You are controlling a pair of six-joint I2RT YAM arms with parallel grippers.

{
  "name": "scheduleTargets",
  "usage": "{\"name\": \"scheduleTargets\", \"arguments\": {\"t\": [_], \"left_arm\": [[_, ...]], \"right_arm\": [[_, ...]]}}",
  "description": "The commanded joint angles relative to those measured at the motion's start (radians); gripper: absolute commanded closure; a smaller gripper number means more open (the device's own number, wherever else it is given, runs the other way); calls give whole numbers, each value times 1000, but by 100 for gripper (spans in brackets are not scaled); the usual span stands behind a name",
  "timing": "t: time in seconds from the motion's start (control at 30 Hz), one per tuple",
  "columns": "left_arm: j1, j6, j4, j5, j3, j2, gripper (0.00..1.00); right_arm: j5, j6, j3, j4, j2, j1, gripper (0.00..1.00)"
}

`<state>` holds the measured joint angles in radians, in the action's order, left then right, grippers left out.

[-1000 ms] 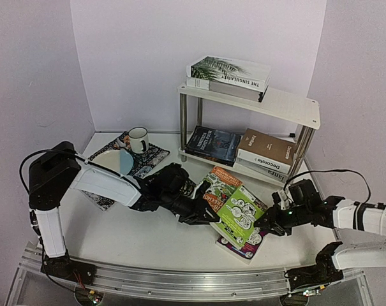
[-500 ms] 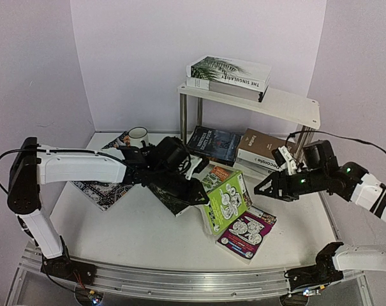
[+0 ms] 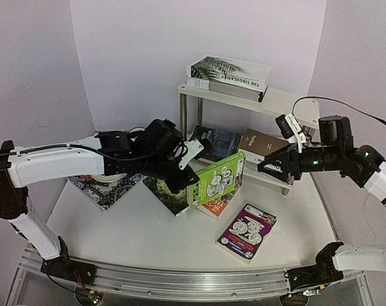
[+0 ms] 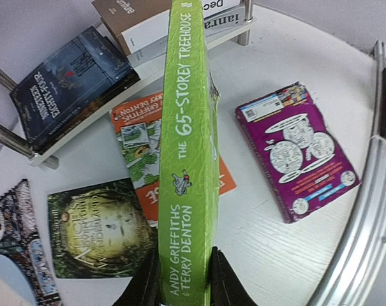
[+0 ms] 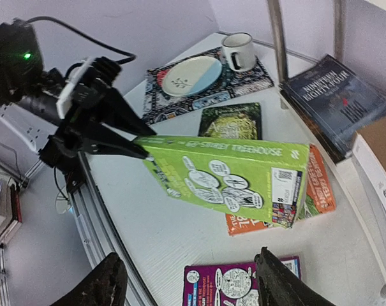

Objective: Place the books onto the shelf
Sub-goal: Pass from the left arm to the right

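Left pincer (image 3: 187, 176) clamps the lime-green book (image 3: 216, 178) before the shelf (image 3: 288, 102), books (image 3: 231, 69) stacked on both tiers; right pincer (image 3: 266, 167) gapes empty.

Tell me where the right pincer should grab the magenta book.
Probably take the magenta book by its right long edge, coming in low from the right. It lies flat and alone, cover up, and that edge faces the open right pincer.
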<state>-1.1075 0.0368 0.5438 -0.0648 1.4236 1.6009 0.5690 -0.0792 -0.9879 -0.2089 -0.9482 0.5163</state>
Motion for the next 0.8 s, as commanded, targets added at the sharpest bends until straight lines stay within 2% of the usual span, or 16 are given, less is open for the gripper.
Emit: {"name": "scheduleTargets", "arguments": {"t": [0.0, 0.1, 0.23, 0.33, 0.57, 0.77], "left_arm": [[-57, 255, -94, -299, -20, -18, 100], [-83, 351, -152, -403, -74, -5, 100], [-101, 424, -206, -440, -134, -5, 100], [-105, 455, -249, -428, -181, -28, 100], [-106, 483, -351, -342, -272, -87, 100], [-106, 478, -365, -334, -296, -121, 100]], "right_arm": [[219, 275, -42, 58, -34, 4, 30], [249, 378, -56, 53, -65, 6, 27], [224, 487, -42, 53, -107, 16, 25], [181, 567, -21, 57, -144, 55, 26], [-59, 816, -22, 57, -274, 226, 31], [-169, 911, -63, 67, -382, 246, 39]]}}
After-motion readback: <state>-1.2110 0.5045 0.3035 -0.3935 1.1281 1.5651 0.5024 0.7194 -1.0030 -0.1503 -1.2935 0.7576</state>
